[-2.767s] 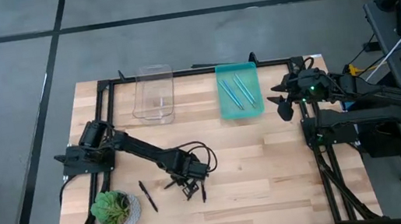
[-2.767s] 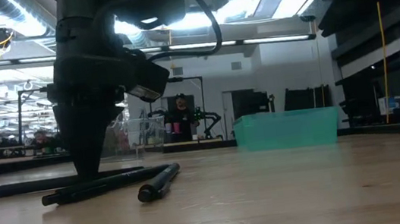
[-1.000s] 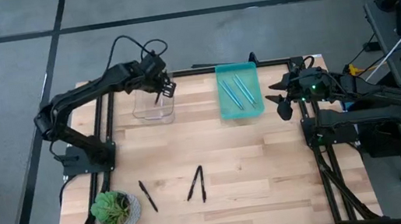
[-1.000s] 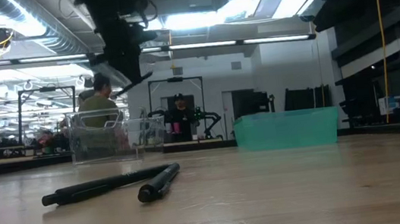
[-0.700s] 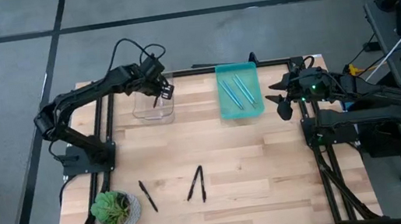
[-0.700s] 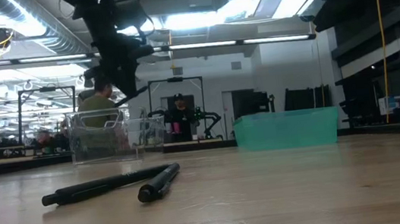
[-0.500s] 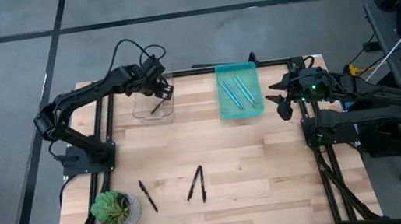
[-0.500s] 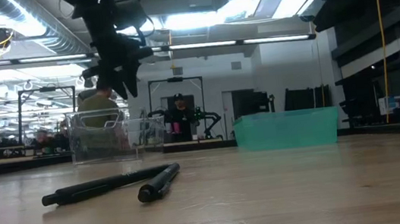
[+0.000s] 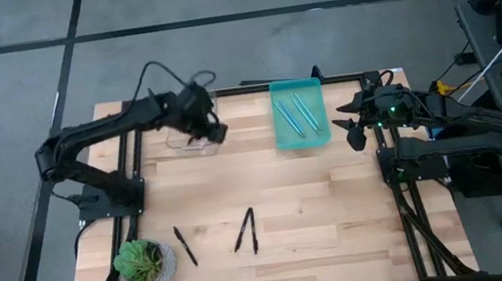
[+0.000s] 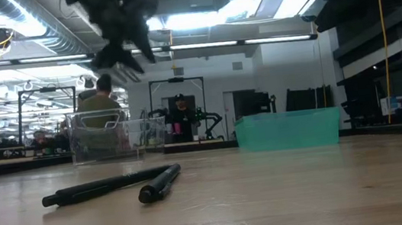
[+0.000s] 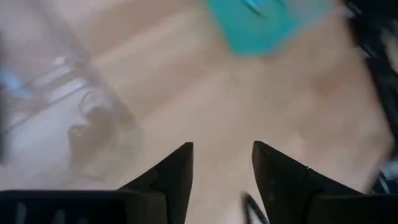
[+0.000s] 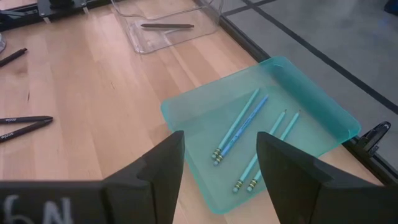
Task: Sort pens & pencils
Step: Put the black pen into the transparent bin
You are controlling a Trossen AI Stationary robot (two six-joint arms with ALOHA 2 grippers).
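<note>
Teal tray (image 9: 299, 114), black sticks (image 9: 247, 231)

No text, label or number can be read with certainty on anything here.

One black stick (image 12: 166, 25) lies flat in the clear bin (image 9: 191, 121), just beneath the left pincer (image 9: 211, 129). Three more black sticks rest on the worktop (image 9: 318, 200) well away from that pincer: one alone (image 9: 184, 246) and two (image 9: 247, 231) meeting in a narrow V. Four light blue sticks (image 12: 249, 139) lie roughly parallel in the teal tray (image 12: 311, 99), close before the right pincer (image 12: 217, 165).
</note>
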